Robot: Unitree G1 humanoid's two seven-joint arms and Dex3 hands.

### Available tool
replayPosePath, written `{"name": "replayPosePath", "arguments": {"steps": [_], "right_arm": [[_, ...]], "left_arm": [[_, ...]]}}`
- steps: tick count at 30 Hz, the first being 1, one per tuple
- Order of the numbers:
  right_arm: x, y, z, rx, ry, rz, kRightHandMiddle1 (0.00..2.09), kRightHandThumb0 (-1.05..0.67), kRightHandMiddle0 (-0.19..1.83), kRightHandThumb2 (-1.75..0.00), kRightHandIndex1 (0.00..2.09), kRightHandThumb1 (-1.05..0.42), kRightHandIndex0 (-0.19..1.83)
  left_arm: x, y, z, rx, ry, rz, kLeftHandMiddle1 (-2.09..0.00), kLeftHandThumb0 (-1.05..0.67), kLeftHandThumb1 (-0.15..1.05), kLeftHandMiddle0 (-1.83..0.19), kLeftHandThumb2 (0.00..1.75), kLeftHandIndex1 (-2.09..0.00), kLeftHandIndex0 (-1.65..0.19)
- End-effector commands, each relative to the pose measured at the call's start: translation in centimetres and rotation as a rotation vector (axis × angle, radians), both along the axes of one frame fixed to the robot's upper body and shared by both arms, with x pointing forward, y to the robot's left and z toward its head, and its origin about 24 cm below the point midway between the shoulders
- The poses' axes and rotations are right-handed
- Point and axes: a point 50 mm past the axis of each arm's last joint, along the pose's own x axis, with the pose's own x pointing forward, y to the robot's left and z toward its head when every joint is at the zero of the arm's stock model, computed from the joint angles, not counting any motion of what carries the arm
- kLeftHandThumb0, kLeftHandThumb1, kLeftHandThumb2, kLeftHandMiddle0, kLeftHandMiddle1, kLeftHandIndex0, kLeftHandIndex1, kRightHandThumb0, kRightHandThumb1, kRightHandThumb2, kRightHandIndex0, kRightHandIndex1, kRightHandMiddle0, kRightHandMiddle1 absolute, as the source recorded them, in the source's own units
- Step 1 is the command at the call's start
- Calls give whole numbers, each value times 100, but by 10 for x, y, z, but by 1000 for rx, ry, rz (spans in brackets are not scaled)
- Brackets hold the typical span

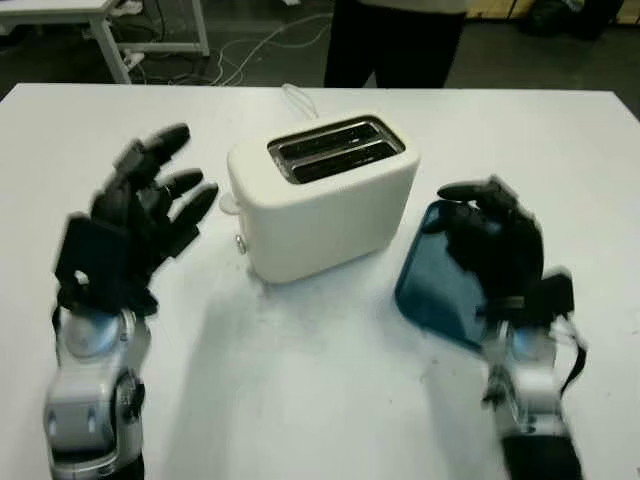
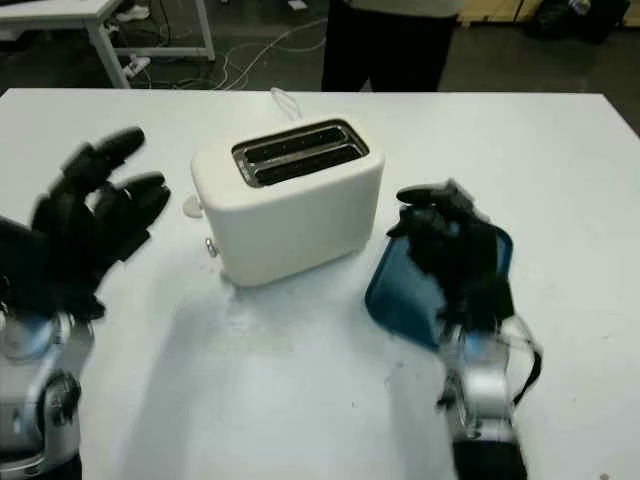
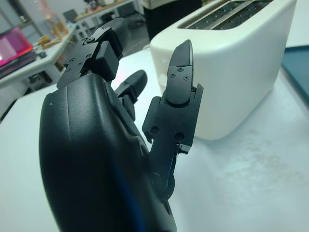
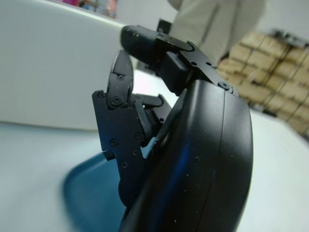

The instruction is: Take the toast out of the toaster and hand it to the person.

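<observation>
Your left hand [image 1: 140, 215] hovers open and empty beside the toaster [image 1: 320, 195], fingers [image 1: 190, 205] extended toward its side. Your right hand [image 1: 495, 245], fingers curled and holding nothing, hangs above the blue tray [image 1: 425, 285] on the toaster's other side. No toast shows in the dark slots [image 1: 335, 148]; where it is cannot be told. The person [image 1: 395, 40] stands beyond the table [image 1: 320, 400].

Head stereo pair looks down at toaster [image 1: 320, 195]; wrist cameras close behind hands, both facing toaster.
</observation>
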Motion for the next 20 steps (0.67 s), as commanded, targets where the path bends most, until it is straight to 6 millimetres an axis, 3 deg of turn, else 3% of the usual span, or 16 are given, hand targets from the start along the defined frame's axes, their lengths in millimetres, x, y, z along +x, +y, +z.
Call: {"name": "replayPosePath", "arguments": {"steps": [1,4,8,12,20], "right_arm": [[-5,9,-6,12,54,21,12,-45,59,-55,52,-92,58],[-8,16,-17,6,112,41,2,-52,50,-52,26,-92,51],[-9,22,-22,3,154,74,0,-58,33,-55,9,-92,36],[-8,25,-22,-3,166,65,0,-58,28,-54,5,-92,32],[-7,31,-21,-56,186,46,1,-55,27,-58,4,-92,33]], "left_arm": [[-5,-2,-7,-8,7,31,-75,-33,92,-15,28,-35,-28],[-8,-7,-21,-16,13,25,-65,-37,92,-16,28,-27,-29],[-10,-16,-37,15,-3,39,-65,-47,92,-15,29,-24,-29],[-12,-26,-42,24,-22,56,-65,-52,92,-11,35,-22,-27],[-10,-24,-52,-4,-56,34,-66,-50,92,-10,42,-20,-28]]}}
